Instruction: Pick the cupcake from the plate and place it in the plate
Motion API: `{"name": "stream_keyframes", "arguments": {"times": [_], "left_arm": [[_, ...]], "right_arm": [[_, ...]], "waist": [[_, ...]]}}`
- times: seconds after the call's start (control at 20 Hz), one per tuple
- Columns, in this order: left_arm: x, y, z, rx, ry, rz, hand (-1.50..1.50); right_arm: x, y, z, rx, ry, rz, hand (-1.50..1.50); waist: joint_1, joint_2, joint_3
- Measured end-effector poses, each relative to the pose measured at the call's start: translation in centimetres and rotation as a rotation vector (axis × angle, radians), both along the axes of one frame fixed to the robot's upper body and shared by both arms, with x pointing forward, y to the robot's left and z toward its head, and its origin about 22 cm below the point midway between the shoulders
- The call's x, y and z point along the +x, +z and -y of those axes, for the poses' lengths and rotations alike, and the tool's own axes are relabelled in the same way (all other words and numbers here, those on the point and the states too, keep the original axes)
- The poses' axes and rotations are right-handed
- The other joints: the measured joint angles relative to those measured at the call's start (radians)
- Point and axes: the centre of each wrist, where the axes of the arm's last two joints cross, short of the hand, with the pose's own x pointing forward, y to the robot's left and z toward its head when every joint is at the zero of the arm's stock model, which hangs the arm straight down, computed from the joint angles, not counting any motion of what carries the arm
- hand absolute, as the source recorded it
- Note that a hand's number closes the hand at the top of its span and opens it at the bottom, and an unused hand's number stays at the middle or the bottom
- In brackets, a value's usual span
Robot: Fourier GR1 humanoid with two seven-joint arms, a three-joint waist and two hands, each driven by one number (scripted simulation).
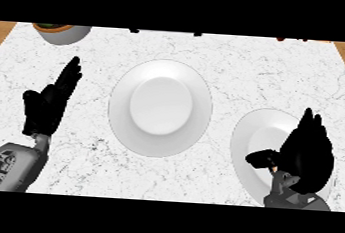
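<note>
White marbled surface spreads out under both arms, with wood floor showing past its far corners.

Nearest, by the near right corner, the right hand (306, 149) hangs over the right plate (247, 127) and covers most of its near half. From where I stand its dark back blocks what lies under it, so I cannot tell whether it is closed on anything or merely poised. The cupcake does not show plainly. A small tan sliver (274, 168) peeks out at the palm's left side and may be part of it; if so, it sits on or just above that plate, right under the hand.

Along the left edge the left hand (47, 106) rests released, fingers straight and pointing away, touching nothing.

Farther in, at the middle of the surface, lies the middle plate (120, 103), bare and larger-looking. It is apart from the right plate, though their rims come near.

My reading is that the move turns on this: the target plate lies to the left of the right hand and a little farther off, so the right hand, being the one over the cupcake's plate, must carry leftward and away.

At the far left corner stands a grey pot (62, 34) with something green in it.
</note>
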Motion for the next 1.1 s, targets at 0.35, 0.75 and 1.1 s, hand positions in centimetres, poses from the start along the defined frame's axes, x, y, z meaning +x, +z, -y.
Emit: {"name": "stream_keyframes", "arguments": {"times": [0.35, 0.75, 1.1], "left_arm": [[0.2, 0.0, 1.0, -0.003, -0.013, 0.001, 0.0], [0.3, 0.0, 0.9, -0.001, -0.011, -0.001, 0.0], [-0.3, -1.0, 1.3, -0.002, -0.011, -0.001, 0.0]], "right_arm": [[0.2, -2.1, 1.7, 0.021, -0.024, -0.131, -1.5], [-0.9, -4.0, 3.0, 0.054, -0.05, -0.203, -1.5], [-1.5, -5.6, 3.6, 0.058, -0.067, -0.256, 1.5]], "waist": [[0.007, 0.003, 0.001], [0.008, 0.003, 0.002], [0.009, 0.003, 0.001]]}}
